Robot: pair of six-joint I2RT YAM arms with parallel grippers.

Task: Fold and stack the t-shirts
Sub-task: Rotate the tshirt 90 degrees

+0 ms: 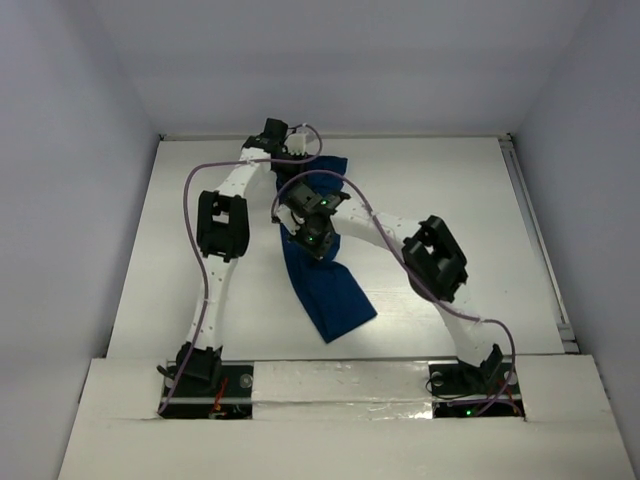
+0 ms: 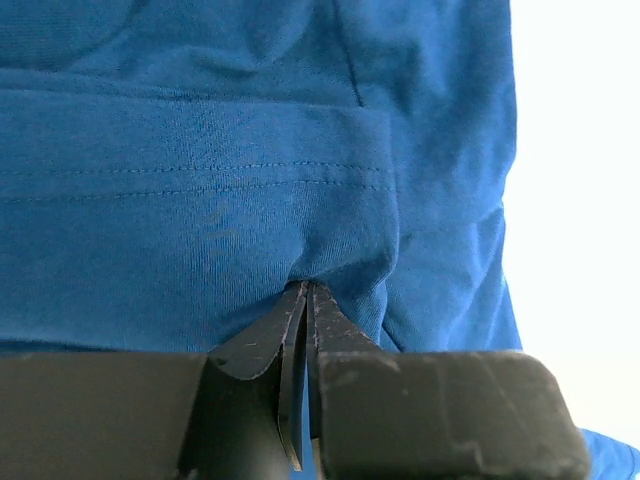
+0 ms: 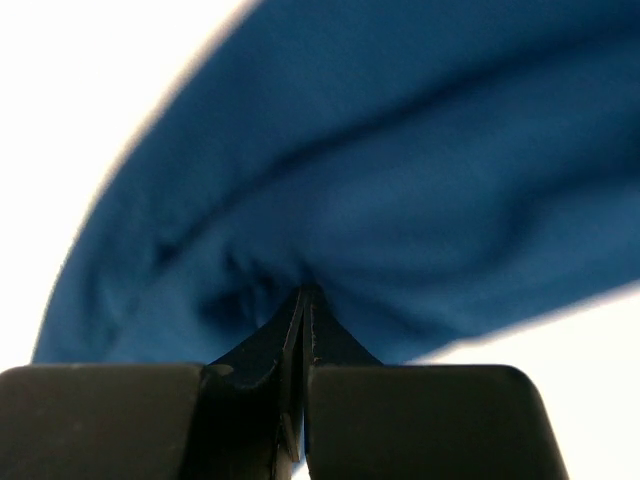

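The dark blue t-shirt (image 1: 335,295) lies as a long bunched strip from the back middle of the white table (image 1: 470,190) down toward the front middle. No print shows. My left gripper (image 1: 312,155) is shut on the shirt's far end. In the left wrist view the gripper (image 2: 307,287) pinches the cloth (image 2: 200,150) just below a stitched hem. My right gripper (image 1: 318,245) is shut over the shirt's middle. In the right wrist view the shut gripper (image 3: 305,292) moves over the blue cloth (image 3: 400,180), which lies on the table.
Grey walls close in the table at the left, back and right. A metal rail (image 1: 540,240) runs along the right edge. Purple cables (image 1: 190,200) loop off both arms. The right arm's elbow (image 1: 435,258) stands over the right half of the table.
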